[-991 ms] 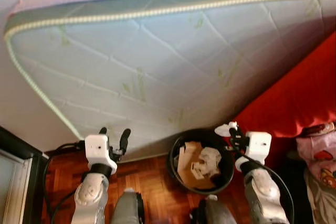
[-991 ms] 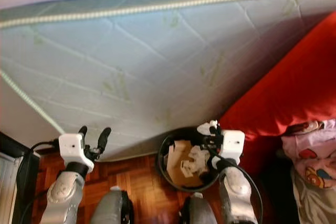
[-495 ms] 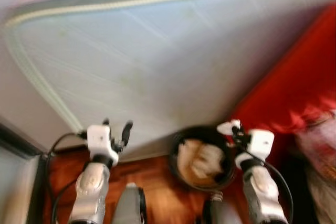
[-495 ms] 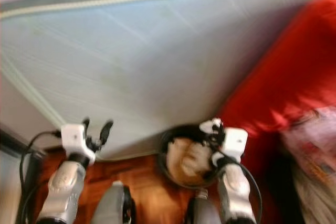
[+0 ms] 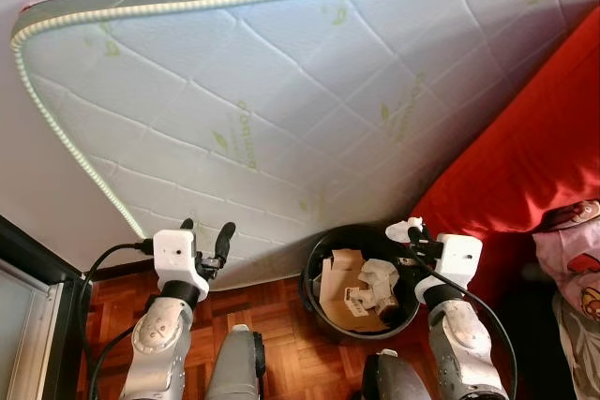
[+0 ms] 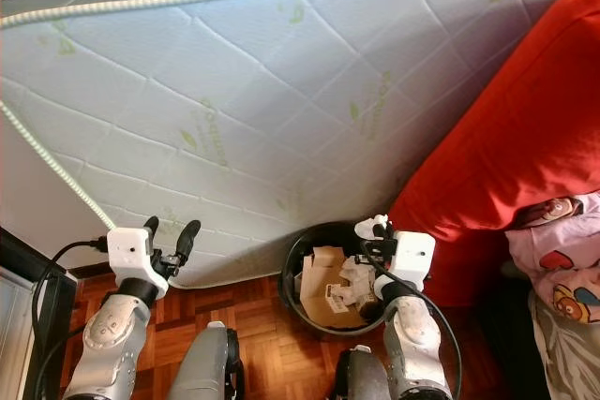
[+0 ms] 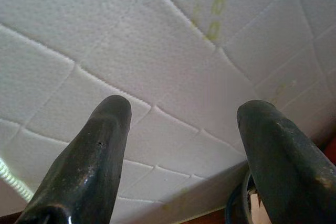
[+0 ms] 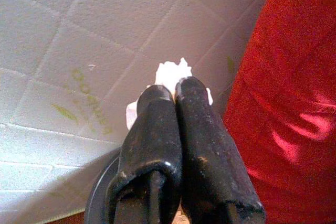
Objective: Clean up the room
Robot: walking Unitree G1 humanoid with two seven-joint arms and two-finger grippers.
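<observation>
A black round bin [image 5: 314, 299] stands on the wood floor against a leaning mattress, holding cardboard and crumpled paper [image 5: 361, 289]. My right gripper [image 5: 411, 232] hovers above the bin's right rim, shut on a small wad of white paper [image 5: 403, 228], whose tip pokes past the fingertips [image 8: 173, 74] in the right wrist view. My left gripper [image 5: 205, 235] is held up to the left of the bin, open and empty, facing the mattress [image 7: 173, 51].
A large white quilted mattress [image 5: 281, 100] leans against the wall ahead. A red cushion or sofa [image 5: 534, 156] rises at the right, with pink patterned cloth [image 5: 572, 259] beside it. A dark cabinet edge [image 5: 37, 325] stands at the left. Parquet floor [image 5: 281, 325] lies below.
The camera shook and blurred, then settled on nearly the same scene. Both grippers keep their poses, the right one still holding the paper over the bin.
</observation>
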